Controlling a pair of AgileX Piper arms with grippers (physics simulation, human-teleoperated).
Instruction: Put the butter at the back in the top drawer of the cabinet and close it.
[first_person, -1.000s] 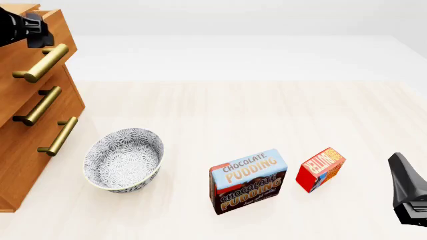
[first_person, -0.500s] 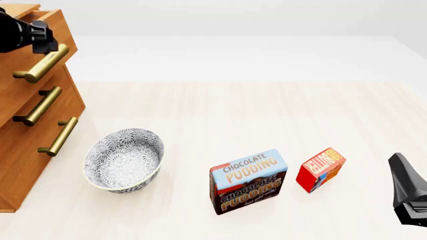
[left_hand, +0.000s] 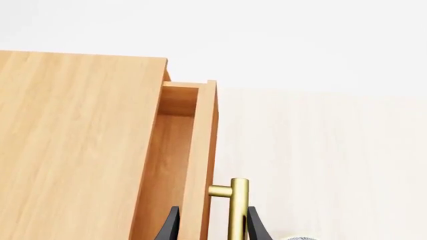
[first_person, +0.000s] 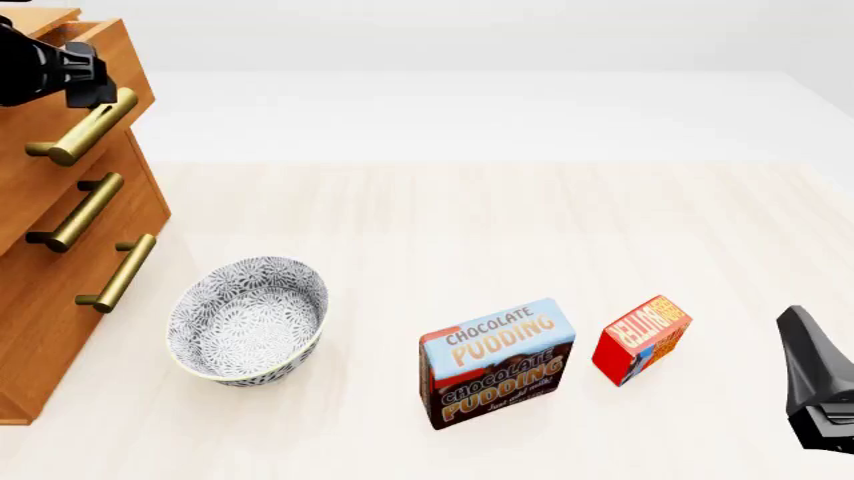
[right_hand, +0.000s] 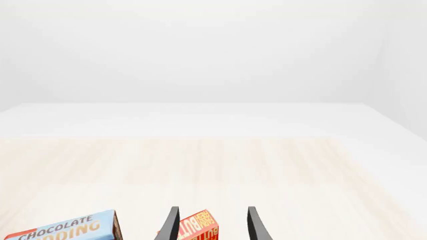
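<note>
At the left edge of the front view, the light-brown wooden three-drawer cabinet (first_person: 54, 230) was seen, and its uppermost wooden drawer (left_hand: 183, 160) was pulled out a little, so that a narrow gap of light wood interior was visible in the left wrist view. The brass bar handle (first_person: 83, 127) of this top drawer was located in the upper left of the front frame. In the left wrist view the brass bar was seen with no fingers closed on it. The two lower handles were left untouched below it.

The small red rectangular butter box (first_person: 641, 338) with the orange-and-white label was lying on the pale wooden tabletop (first_person: 467, 230) in the lower right of the front frame, well apart from the cabinet. Just beside it, on its left, the larger blue-and-brown chocolate pudding box (first_person: 498, 362) was standing. Further to the left, near the cabinet, the round white bowl with grey pattern (first_person: 248, 320) was placed.

The black right end effector (right_hand: 211, 224) was seen at the lower right edge of the front view, near the butter box. In the right wrist view its fingers were spread apart, nothing was held between them, and the butter box was visible beyond the gap.
</note>
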